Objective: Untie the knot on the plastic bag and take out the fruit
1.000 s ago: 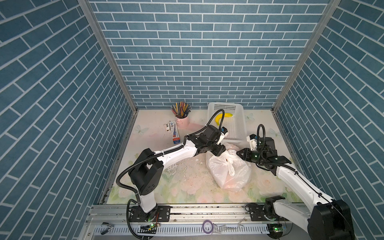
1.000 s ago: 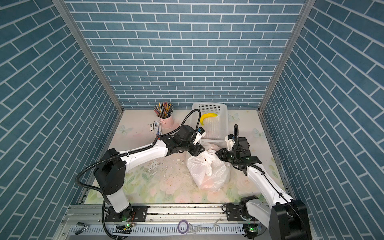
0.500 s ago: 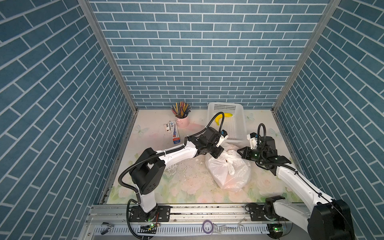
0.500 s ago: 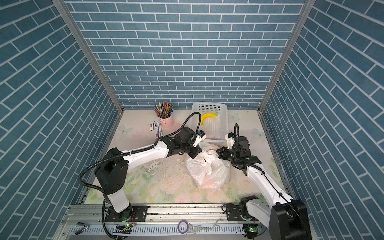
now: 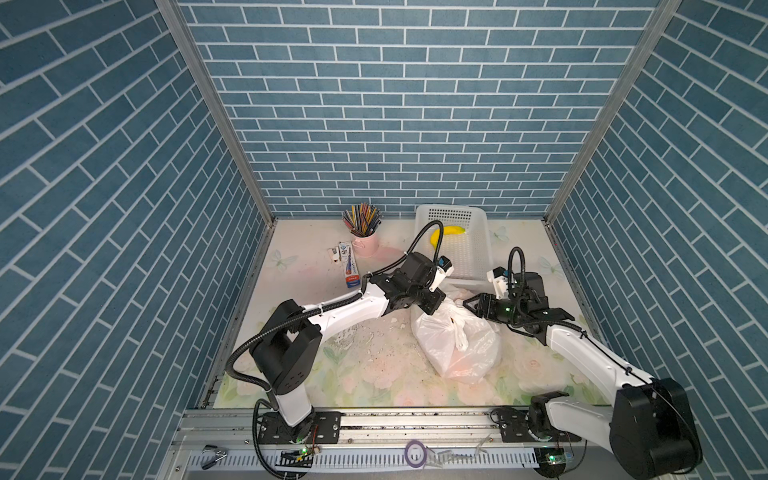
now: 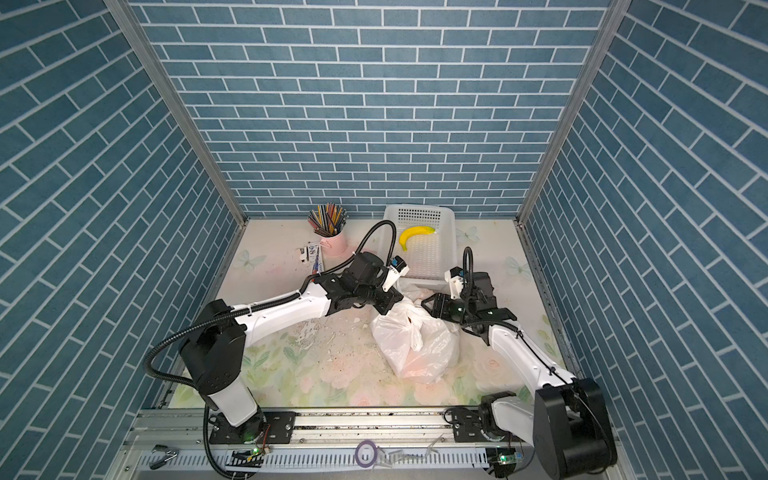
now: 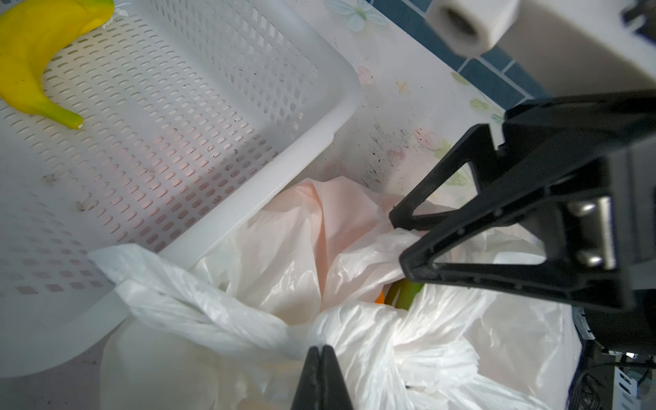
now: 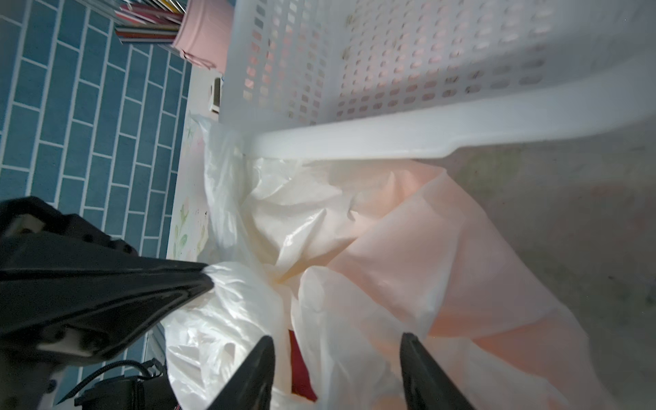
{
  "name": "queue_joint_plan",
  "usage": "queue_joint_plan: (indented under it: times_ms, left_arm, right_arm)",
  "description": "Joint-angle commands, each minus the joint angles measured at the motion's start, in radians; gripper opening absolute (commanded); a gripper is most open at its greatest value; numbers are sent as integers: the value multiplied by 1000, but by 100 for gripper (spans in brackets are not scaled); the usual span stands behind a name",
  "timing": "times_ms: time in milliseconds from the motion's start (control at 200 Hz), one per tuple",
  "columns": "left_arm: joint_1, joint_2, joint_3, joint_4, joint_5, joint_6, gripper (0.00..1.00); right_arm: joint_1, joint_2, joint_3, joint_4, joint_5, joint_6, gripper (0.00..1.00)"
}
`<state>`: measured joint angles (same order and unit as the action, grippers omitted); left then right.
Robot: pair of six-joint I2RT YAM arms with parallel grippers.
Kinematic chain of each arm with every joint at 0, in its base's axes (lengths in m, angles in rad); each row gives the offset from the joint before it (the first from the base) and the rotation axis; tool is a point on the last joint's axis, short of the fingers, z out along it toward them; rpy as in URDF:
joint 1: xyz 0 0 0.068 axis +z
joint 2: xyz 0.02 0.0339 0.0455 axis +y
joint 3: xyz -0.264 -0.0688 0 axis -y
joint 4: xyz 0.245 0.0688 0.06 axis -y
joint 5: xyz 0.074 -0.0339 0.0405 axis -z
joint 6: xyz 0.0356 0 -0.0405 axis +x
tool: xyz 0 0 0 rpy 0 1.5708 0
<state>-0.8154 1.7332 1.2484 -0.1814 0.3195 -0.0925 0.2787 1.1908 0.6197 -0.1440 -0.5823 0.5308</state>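
The white plastic bag (image 5: pixel 457 353) (image 6: pixel 419 345) lies on the floral table, just in front of the basket. My left gripper (image 7: pixel 321 349) (image 5: pixel 433 309) is shut, pinching a bunched, twisted handle strip (image 7: pixel 213 316) at the bag's mouth. I cannot tell whether that bunch is the knot. My right gripper (image 8: pixel 337 355) (image 5: pixel 469 305) is open on the opposite side of the mouth, with loose bag plastic between its fingers (image 8: pixel 261 358). Fruit shows through the gap in the bag as a green piece (image 7: pixel 404 296) and a dark red patch (image 8: pixel 301 369).
The white perforated basket (image 5: pixel 484 232) (image 6: pixel 446 232) holds a yellow banana (image 5: pixel 451 232) and touches the bag's far side. At the back left stand a pink cup of pencils (image 5: pixel 365 243) and a toothpaste box (image 5: pixel 348 266). Small white crumbs (image 5: pixel 353 336) lie left of the bag.
The left gripper has closed on the bag's handle plastic and shifted slightly. The right gripper was shut and has opened beside the bag's mouth.
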Motion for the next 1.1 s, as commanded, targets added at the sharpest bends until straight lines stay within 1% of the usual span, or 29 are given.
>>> queue_joint_plan:
  times_ms: [0,60,95,100,195,270,375,550,895,1030,1095]
  left_arm:
    - [5,-30,-15,19,5,-3,0]
    - [6,-33,-21,21,1,-5,0]
    - [6,-34,-24,22,-3,-5,0]
    - [6,-34,-24,22,-2,-5,0]
    - [5,-32,-28,15,-14,-6,0]
    - [6,-36,-33,14,-23,-6,0]
    - [6,-55,-48,27,-52,-7,0]
    - [18,-125,-116,97,-112,-29,0]
    - [79,-252,-246,196,-174,-103,0]
    - [101,-279,-276,214,-186,-127,0]
    - [107,-296,-295,229,-208,-138,0]
  right_arm:
    - [18,43,23,5,-58,11,50]
    - [22,55,27,5,-53,11,40]
    - [22,58,26,11,-50,11,32]
    - [23,58,26,14,-49,11,30]
    - [23,50,19,28,-35,12,12]
    - [23,36,18,30,-13,14,0]
    - [23,-5,7,43,39,23,0]
    - [23,-77,-18,52,131,26,0]
    - [20,-124,-28,-11,302,47,0]
    - [17,-149,-31,-35,378,59,0]
    - [11,-163,-39,-40,401,66,0]
